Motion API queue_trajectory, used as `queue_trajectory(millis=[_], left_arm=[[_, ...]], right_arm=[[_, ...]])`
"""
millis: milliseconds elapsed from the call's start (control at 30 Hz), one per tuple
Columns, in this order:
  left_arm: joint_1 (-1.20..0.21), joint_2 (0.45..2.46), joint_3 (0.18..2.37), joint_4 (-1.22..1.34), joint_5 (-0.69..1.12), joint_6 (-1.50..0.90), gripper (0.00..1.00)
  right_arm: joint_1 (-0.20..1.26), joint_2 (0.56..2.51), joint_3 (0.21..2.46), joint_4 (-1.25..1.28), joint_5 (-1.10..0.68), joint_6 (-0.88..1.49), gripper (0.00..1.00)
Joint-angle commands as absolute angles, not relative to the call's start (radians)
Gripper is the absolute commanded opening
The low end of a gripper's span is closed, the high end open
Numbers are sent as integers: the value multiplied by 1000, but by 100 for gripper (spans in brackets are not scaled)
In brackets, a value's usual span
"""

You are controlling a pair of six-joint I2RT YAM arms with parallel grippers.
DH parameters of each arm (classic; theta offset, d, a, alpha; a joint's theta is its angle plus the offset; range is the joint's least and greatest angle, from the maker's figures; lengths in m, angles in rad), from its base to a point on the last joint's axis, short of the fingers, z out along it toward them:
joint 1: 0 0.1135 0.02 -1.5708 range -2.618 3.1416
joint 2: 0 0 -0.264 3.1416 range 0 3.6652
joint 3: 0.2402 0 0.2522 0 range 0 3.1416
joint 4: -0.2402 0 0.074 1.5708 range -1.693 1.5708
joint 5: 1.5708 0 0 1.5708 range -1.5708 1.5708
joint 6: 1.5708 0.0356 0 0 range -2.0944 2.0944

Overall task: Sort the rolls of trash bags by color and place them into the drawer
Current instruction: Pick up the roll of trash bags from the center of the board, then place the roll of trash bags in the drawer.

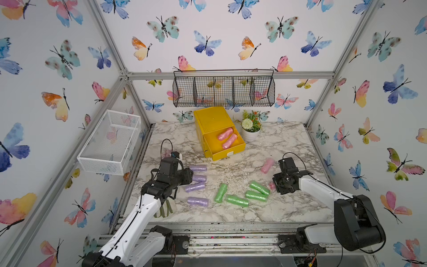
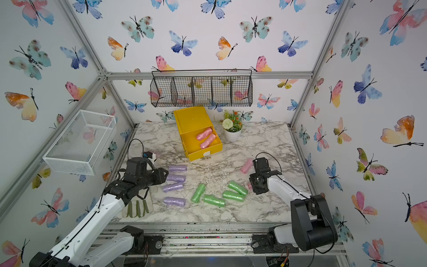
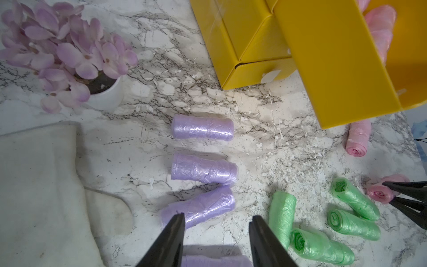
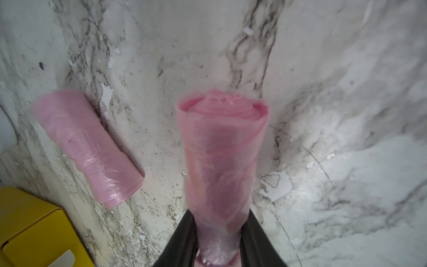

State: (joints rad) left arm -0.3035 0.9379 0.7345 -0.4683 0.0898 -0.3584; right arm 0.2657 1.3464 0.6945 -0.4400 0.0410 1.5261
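Two pink rolls [image 1: 227, 137] already sit in the open yellow drawer [image 1: 221, 155], so I'd guess pinks go there. Right gripper [image 4: 219, 222] is pinched on a third pink roll [image 4: 221, 150], well off from the drawer. The last pink roll [image 4: 85, 148] lies nearer it. Left gripper [image 3: 217, 222] is half-open and empty by the purple rolls [image 3: 201, 171].

Enclosure: three walls [image 1: 231, 34] papered white with watercolour butterflies, joined by aluminium frame bars [image 1: 231, 75]. Table [image 1: 288, 143] marble-patterned, white with grey veins; surface chipped and flaked in places. Black wire basket [image 1: 223, 92] hangs on the back wall, white mesh basket [image 1: 99, 165] on the left-hand wall. Potted plant [image 1: 250, 129] near the table's back edge. Light even and diffuse, shadows soft.
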Motion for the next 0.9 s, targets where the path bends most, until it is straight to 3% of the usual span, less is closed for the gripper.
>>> queue_trajectory(millis=[0, 300, 500, 667, 867], left_arm=[[-308, 925, 735, -459, 73, -340, 50], [-308, 911, 793, -485, 31, -301, 51], [-307, 914, 756, -460, 59, -310, 50], [-307, 904, 755, -457, 54, -308, 51], [-304, 899, 756, -459, 50, -310, 51]], right_arm=[[258, 1315, 706, -498, 96, 1519, 32], [258, 1192, 886, -605, 108, 1391, 31], [259, 1096, 972, -534, 68, 1330, 24], [304, 1178, 1140, -508, -4, 1248, 23], [504, 1387, 1404, -486, 1, 1199, 23]])
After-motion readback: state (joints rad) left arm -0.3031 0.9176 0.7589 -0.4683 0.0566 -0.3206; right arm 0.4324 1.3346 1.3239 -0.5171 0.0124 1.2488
